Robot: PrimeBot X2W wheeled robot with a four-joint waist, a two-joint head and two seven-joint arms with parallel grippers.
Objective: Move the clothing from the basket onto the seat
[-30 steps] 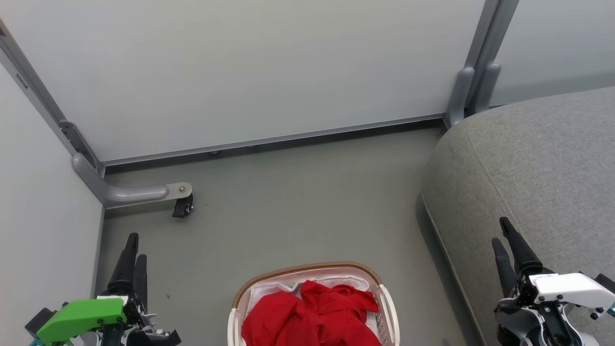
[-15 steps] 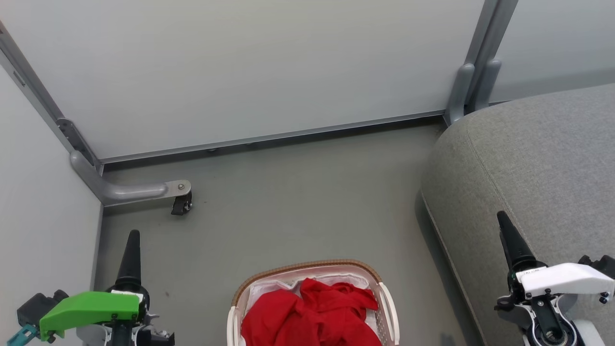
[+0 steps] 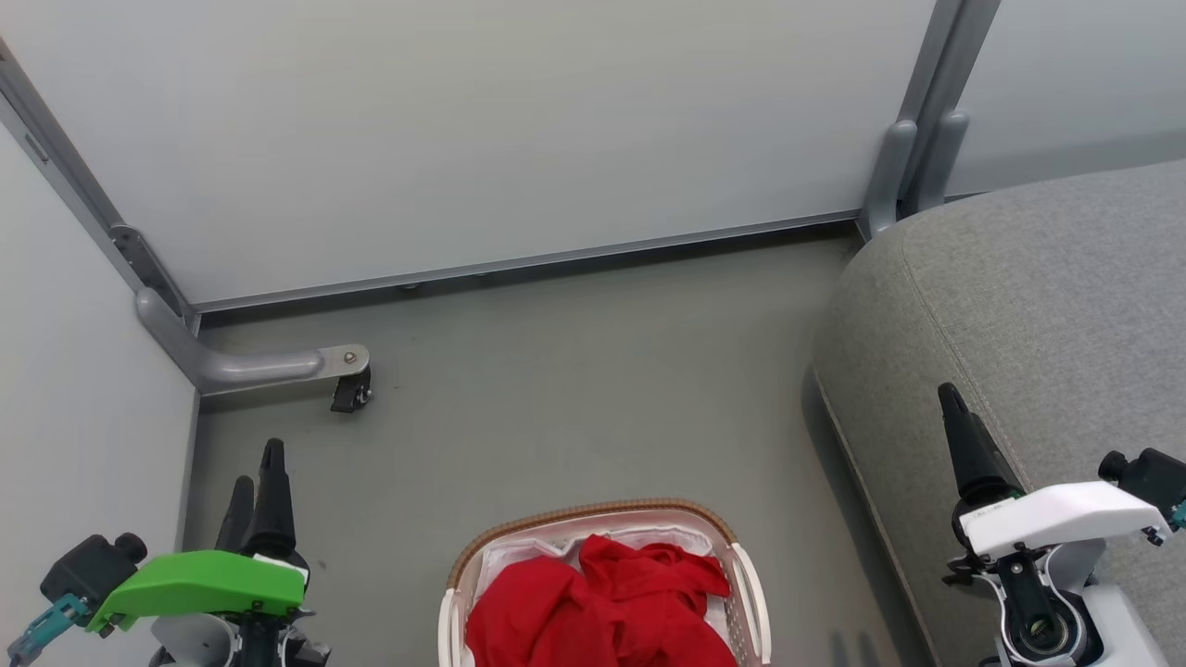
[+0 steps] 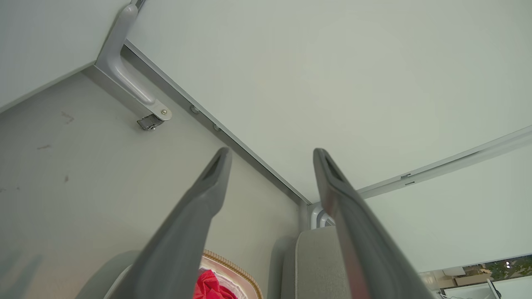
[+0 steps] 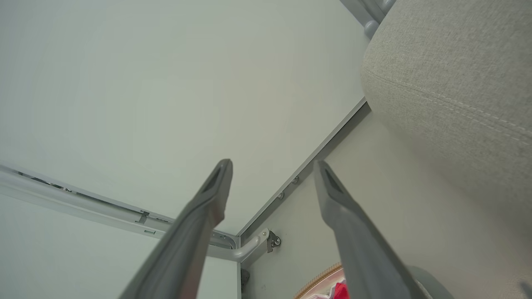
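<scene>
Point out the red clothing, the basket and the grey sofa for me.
red clothing (image 3: 602,607): head view, middle of the crumpled pile.
basket (image 3: 593,510): head view, far part of its brown woven rim.
grey sofa (image 3: 1047,306): head view, bare upholstered top.

Grey floor (image 3: 574,389), matte and faintly scuffed, is occupying the middle of the head view. Oval white basket (image 3: 593,515) with brown rim is sitting on it at bottom centre. Light grey seat (image 3: 1038,306) is resting along the right side, apart from the basket. Small black caster (image 3: 350,394) under a grey support arm (image 3: 250,369) is standing at middle left.
</scene>
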